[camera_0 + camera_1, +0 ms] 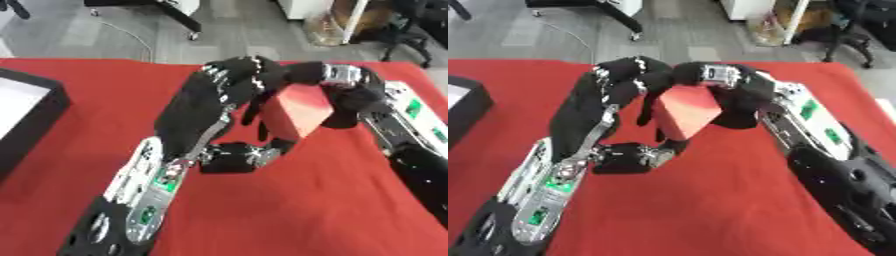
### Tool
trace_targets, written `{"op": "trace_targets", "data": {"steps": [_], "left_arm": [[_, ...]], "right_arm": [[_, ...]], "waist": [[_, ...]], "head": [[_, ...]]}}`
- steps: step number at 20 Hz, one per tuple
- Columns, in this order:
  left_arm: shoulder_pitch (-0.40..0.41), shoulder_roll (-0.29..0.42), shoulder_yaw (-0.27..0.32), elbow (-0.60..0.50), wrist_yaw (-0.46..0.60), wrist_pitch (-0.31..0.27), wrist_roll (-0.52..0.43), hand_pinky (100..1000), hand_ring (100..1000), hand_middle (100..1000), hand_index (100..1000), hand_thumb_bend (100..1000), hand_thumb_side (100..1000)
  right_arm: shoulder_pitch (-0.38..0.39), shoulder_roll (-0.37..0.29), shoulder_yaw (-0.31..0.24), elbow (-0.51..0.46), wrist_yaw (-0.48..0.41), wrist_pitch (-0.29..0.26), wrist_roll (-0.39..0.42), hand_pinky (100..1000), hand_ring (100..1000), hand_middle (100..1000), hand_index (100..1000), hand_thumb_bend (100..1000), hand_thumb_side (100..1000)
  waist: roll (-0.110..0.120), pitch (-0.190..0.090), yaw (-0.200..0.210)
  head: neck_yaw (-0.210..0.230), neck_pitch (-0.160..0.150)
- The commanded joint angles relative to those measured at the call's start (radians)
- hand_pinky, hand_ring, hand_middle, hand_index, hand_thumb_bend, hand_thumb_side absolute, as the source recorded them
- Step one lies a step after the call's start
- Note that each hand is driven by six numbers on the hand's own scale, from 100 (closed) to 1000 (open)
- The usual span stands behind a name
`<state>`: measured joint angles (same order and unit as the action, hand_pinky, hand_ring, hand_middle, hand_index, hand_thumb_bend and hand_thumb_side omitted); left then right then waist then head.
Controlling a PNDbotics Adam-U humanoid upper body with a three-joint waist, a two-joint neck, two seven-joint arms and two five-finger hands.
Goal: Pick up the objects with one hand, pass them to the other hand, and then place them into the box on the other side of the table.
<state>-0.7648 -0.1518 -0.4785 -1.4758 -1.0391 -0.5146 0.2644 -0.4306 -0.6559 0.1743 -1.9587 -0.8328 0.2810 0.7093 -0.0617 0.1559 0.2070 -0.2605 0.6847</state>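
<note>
A salmon-red block hangs above the middle of the red table, held between both hands. My left hand comes in from the lower left. Its fingers curl over the block's top left edge and its thumb reaches under the lower corner. My right hand comes from the right and is curled round the block's upper right side. The two hands' fingers meet over the top of the block. A black box with a white inside stands at the table's left edge.
The red cloth covers the whole table. Beyond the far edge lies grey floor with a chair base, a cable and a clear plastic bag. My right forearm lies along the table's right side.
</note>
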Motion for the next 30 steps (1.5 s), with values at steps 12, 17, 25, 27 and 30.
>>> {"op": "trace_targets", "data": {"steps": [12, 17, 25, 27, 30], "left_arm": [[0.001, 0.029, 0.013, 0.021, -0.003, 0.012, 0.042, 446, 324, 235, 449, 143, 200], [0.001, 0.030, 0.012, 0.016, -0.003, 0.009, 0.049, 452, 329, 238, 450, 144, 200], [0.001, 0.030, 0.012, 0.007, 0.010, 0.007, 0.067, 458, 336, 241, 451, 144, 198], [0.001, 0.031, 0.012, 0.002, 0.017, 0.008, 0.079, 459, 338, 242, 452, 144, 197], [0.002, 0.032, 0.011, -0.005, 0.026, 0.008, 0.097, 462, 340, 244, 452, 147, 194]], "right_arm": [[-0.029, -0.015, -0.037, -0.041, -0.104, 0.008, -0.070, 674, 871, 851, 811, 100, 897], [-0.023, -0.013, -0.043, -0.041, -0.126, 0.057, -0.153, 690, 902, 922, 843, 100, 947], [-0.013, -0.012, -0.057, -0.035, -0.139, 0.119, -0.301, 694, 906, 931, 846, 100, 978], [-0.012, -0.010, -0.063, -0.021, -0.144, 0.123, -0.334, 697, 910, 938, 848, 100, 979], [-0.011, -0.006, -0.070, 0.010, -0.151, 0.125, -0.379, 712, 933, 962, 857, 100, 985]], "waist": [[0.011, 0.000, -0.008], [0.011, 0.002, -0.009], [0.013, 0.003, -0.011], [0.013, 0.004, -0.012], [0.014, 0.004, -0.013]], "head": [[0.001, -0.009], [0.001, -0.010], [0.000, -0.018], [0.000, -0.023], [0.000, -0.025]]}}
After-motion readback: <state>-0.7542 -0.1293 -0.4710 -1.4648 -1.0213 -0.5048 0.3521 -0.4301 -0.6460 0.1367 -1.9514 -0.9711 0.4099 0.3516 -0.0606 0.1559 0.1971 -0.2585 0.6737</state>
